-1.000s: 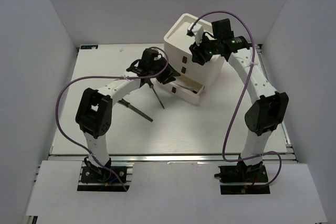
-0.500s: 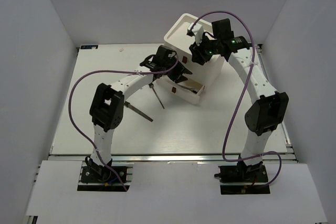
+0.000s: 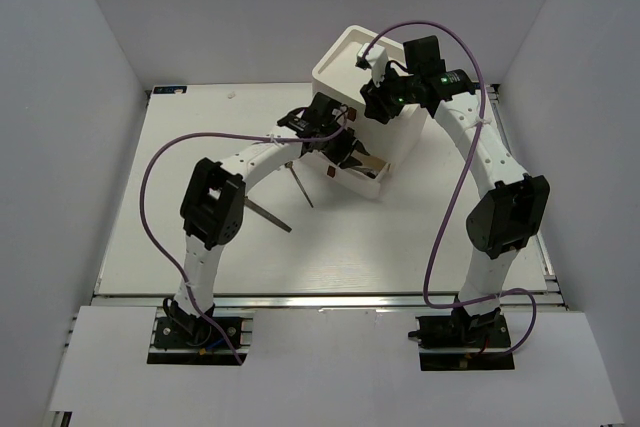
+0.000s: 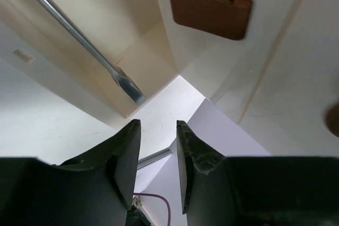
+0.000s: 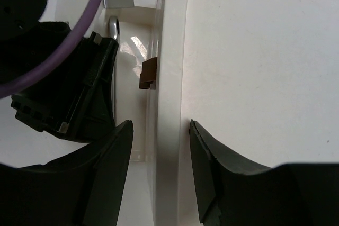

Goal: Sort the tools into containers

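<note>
The white drawer box (image 3: 345,59) stands at the back of the table, its bottom drawer (image 3: 365,180) pulled out. My left gripper (image 3: 350,150) hangs over that open drawer, open and empty (image 4: 158,123). In the left wrist view a metal screwdriver shaft (image 4: 79,38) with a flat tip lies inside the drawer, below a red-brown tab (image 4: 209,5). My right gripper (image 3: 372,105) is open, its jaws (image 5: 160,123) straddling the box's upper front edge (image 5: 170,104). Two thin tools, one (image 3: 300,185) and another (image 3: 265,212), lie on the table left of the drawer.
Red-brown tabs (image 3: 351,114) mark the two shut upper drawers. The shallow tray top (image 3: 340,72) of the box is rimmed. White walls close the table on the left, back and right. My left arm's wrist (image 5: 69,93) shows dark in the right wrist view.
My left gripper has moved right, further along over the open bottom drawer. The right arm and the two tools on the table have not moved.
</note>
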Controlling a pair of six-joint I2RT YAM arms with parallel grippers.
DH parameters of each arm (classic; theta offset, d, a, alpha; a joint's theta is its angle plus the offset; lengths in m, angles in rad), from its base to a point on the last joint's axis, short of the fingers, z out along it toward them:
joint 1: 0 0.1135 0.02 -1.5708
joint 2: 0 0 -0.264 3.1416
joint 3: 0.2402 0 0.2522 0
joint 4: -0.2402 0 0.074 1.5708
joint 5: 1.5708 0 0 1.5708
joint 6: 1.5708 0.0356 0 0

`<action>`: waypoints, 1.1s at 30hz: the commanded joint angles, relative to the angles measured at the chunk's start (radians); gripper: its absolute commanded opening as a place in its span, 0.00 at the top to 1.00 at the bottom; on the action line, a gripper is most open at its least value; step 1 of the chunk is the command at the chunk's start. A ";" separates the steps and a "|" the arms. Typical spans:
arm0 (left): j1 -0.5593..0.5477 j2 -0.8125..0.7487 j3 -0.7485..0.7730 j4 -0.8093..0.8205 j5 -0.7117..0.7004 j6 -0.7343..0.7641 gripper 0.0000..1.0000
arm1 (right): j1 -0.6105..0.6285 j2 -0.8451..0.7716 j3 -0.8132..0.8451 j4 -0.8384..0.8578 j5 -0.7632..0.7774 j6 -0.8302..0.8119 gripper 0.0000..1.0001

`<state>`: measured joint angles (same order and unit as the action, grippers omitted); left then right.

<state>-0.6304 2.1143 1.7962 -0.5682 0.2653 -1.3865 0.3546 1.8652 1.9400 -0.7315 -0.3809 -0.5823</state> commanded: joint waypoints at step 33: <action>-0.052 0.147 0.088 -0.078 0.023 -0.040 0.81 | -0.003 0.015 -0.067 -0.100 -0.016 0.039 0.48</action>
<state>-0.6754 2.2482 1.8690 -0.5991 0.3038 -1.4338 0.3538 1.8576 1.9194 -0.7048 -0.3965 -0.5800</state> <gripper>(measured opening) 0.216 0.526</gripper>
